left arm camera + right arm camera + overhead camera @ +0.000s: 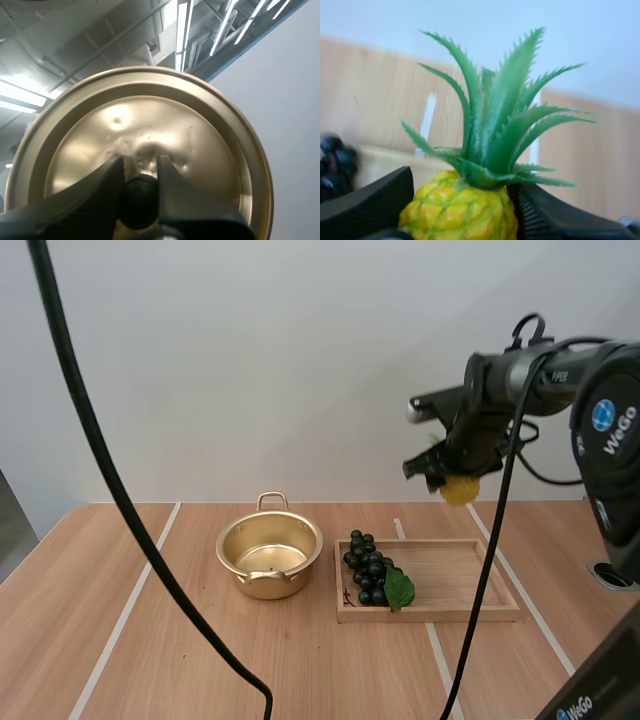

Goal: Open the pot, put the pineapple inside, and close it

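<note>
A golden pot point(269, 558) stands open on the table, left of the wooden tray point(460, 580). My right gripper point(452, 475) hangs high above the tray's right half, shut on a small yellow pineapple point(459, 489). The right wrist view has the pineapple point(462, 212) pinched between the black fingers point(367, 200), its green leaves point(495, 120) sticking up. In the left wrist view my left gripper point(139, 172) is shut on the black knob point(139, 200) of the golden lid point(145, 145), held up in the air.
A bunch of dark grapes point(368, 568) with a green leaf lies in the tray's left end. White lines run across the wooden table point(150, 640). A dark round hole point(610, 575) sits at the table's right edge.
</note>
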Robot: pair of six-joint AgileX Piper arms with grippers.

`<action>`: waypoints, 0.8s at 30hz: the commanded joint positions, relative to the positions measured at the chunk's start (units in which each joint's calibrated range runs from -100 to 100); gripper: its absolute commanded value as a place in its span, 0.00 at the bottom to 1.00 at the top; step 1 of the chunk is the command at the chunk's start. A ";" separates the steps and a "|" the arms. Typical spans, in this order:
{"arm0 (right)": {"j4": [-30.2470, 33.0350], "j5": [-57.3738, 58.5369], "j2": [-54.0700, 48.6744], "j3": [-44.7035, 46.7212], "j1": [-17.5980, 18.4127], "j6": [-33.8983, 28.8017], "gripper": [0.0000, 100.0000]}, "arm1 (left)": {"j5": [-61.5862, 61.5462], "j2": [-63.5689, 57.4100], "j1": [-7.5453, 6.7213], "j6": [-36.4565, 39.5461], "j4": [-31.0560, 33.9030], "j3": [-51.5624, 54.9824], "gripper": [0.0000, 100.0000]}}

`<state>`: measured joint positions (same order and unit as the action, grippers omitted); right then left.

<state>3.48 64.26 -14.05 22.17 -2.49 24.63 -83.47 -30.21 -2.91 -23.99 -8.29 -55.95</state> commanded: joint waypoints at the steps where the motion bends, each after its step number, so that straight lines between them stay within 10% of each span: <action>1: -0.46 6.62 -4.29 -7.76 1.43 0.68 0.00 | 0.46 -0.15 -0.12 2.17 1.58 -0.30 0.00; 11: -14.83 22.67 -6.69 -22.51 9.76 5.84 0.00 | 0.42 -0.15 -0.12 2.98 2.53 -0.30 0.00; 24: -14.36 33.16 9.73 -22.51 19.19 7.44 0.00 | -4.99 -0.15 -0.12 2.98 3.30 -0.30 0.00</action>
<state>-10.97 95.96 -8.23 0.15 15.01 31.17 -86.95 -30.21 -2.91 -21.59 -6.01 -55.95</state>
